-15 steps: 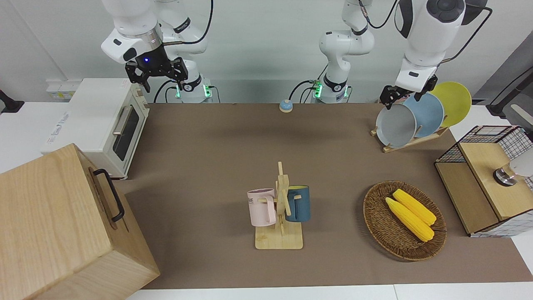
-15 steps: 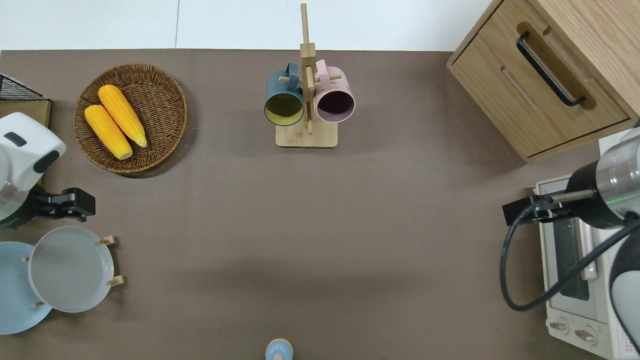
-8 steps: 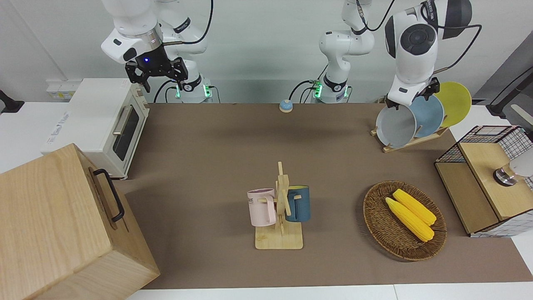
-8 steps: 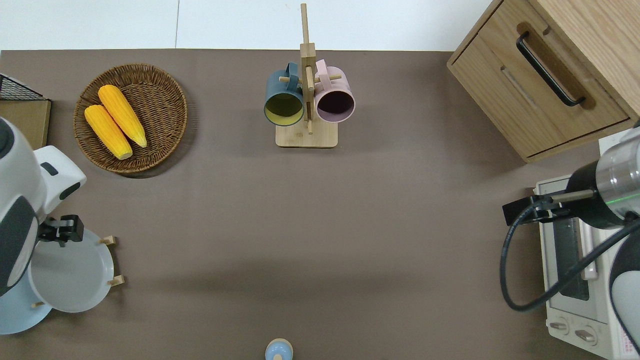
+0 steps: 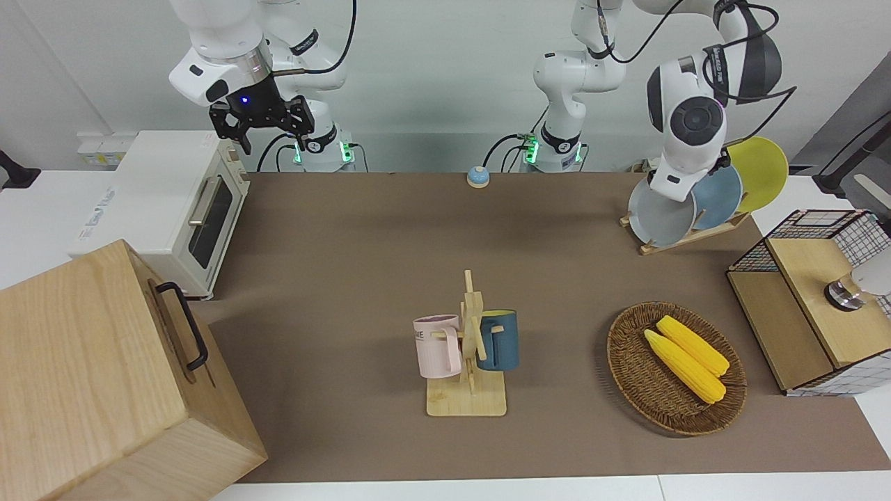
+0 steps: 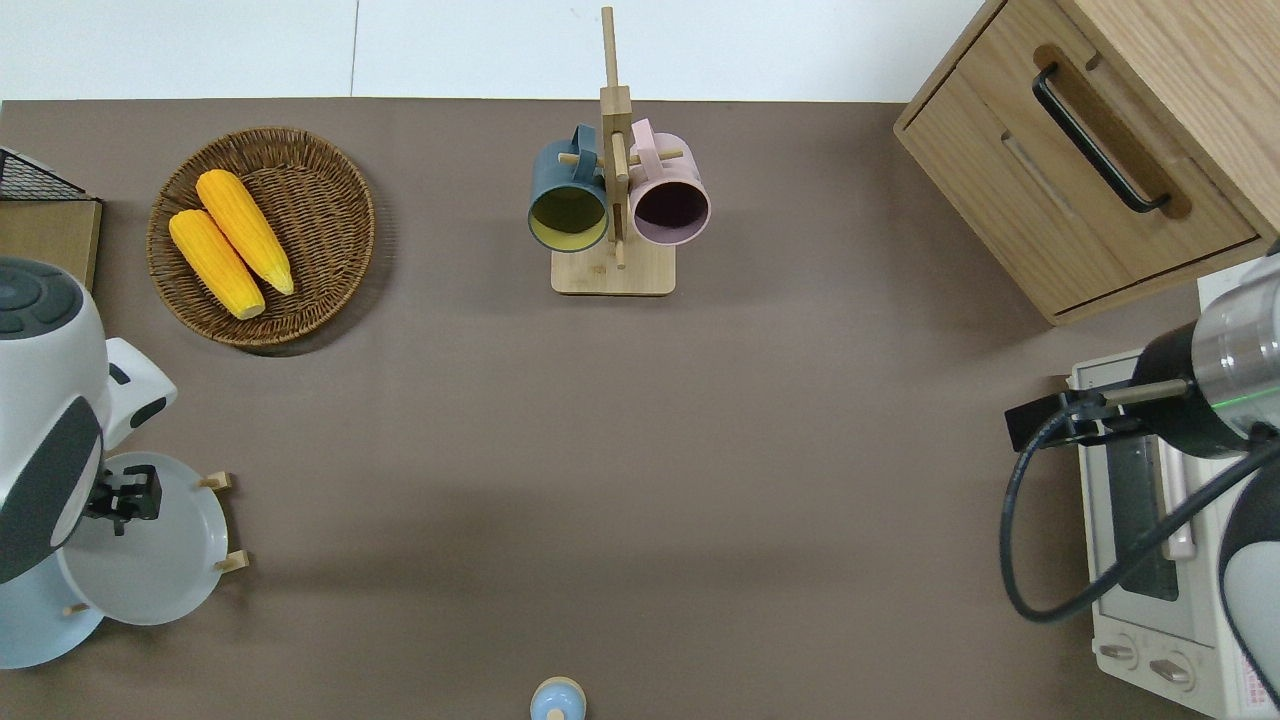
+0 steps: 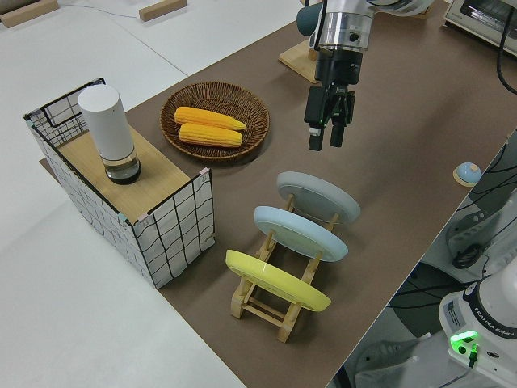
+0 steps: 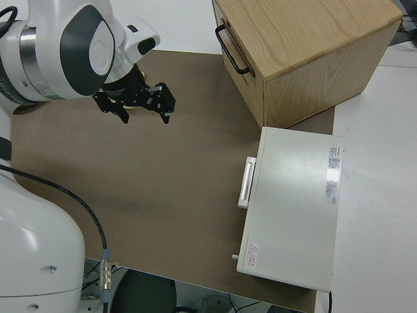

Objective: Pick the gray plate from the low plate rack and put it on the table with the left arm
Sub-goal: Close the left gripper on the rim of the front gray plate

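The gray plate (image 5: 660, 217) leans in the low plate rack (image 5: 689, 238) at the left arm's end of the table (image 5: 348, 243), in the slot nearest the middle of the table. It also shows in the overhead view (image 6: 160, 565) and the left side view (image 7: 319, 196). My left gripper (image 7: 325, 144) points down, open and empty, and hangs above the plate's top rim without touching it. In the overhead view the left gripper (image 6: 125, 497) sits over that rim. In the front view the arm's wrist hides it. The right arm is parked, its gripper (image 5: 261, 129) open.
A blue plate (image 5: 720, 191) and a yellow plate (image 5: 762, 167) lean in the same rack, farther from the middle of the table. A wicker basket with corn (image 5: 675, 369), a mug stand (image 5: 468, 362), a wire crate (image 5: 814, 299), a toaster oven (image 5: 167, 209) and a wooden cabinet (image 5: 104, 376) stand around.
The left arm has turned and its gripper has moved from over the table between basket and rack to over the gray plate's top rim. The right arm has not moved.
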Robot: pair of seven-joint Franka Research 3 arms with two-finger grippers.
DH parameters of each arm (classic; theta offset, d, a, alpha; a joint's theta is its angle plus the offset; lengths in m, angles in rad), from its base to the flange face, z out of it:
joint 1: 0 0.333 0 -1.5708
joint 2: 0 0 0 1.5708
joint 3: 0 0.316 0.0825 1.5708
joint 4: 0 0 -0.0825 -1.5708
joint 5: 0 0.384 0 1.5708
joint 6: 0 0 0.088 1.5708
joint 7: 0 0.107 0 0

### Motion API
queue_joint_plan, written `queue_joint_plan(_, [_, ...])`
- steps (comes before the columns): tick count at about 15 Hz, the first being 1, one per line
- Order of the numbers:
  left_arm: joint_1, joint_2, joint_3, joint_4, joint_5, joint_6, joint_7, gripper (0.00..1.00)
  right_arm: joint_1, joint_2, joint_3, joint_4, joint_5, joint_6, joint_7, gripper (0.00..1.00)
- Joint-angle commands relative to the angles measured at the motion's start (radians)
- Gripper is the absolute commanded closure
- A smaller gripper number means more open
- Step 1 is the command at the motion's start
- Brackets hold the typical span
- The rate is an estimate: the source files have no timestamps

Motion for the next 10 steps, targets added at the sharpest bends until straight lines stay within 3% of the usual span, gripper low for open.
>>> queue_joint_plan(1, [-0.004, 0.053, 0.045, -0.012, 0.018, 0.018, 0.008, 0.01, -0.013, -0.005, 0.007, 0.006, 0.004, -0.015, -0.003, 0.011])
queue_joint_plan(4, [0.013, 0.092, 0.047, -0.012, 0.016, 0.035, 0.006, 0.02, -0.013, -0.005, 0.007, 0.006, 0.004, -0.015, -0.003, 0.011])
queue_joint_plan(5, [0.016, 0.1, 0.047, -0.012, 0.015, 0.041, 0.001, 0.09, -0.015, -0.005, 0.007, 0.006, 0.004, -0.015, -0.003, 0.011])
queue_joint_plan(6, [0.019, 0.115, 0.047, -0.012, 0.015, 0.047, -0.005, 0.17, -0.015, -0.005, 0.007, 0.006, 0.004, -0.015, -0.003, 0.011])
queue_joint_plan(8, [0.029, 0.126, 0.047, -0.012, 0.013, 0.066, -0.008, 0.46, -0.015, -0.005, 0.007, 0.006, 0.004, -0.015, -0.003, 0.011])
queue_joint_plan(10, [0.03, 0.126, 0.047, -0.011, 0.012, 0.066, -0.008, 0.65, -0.015, -0.005, 0.007, 0.006, 0.004, -0.015, -0.003, 0.011])
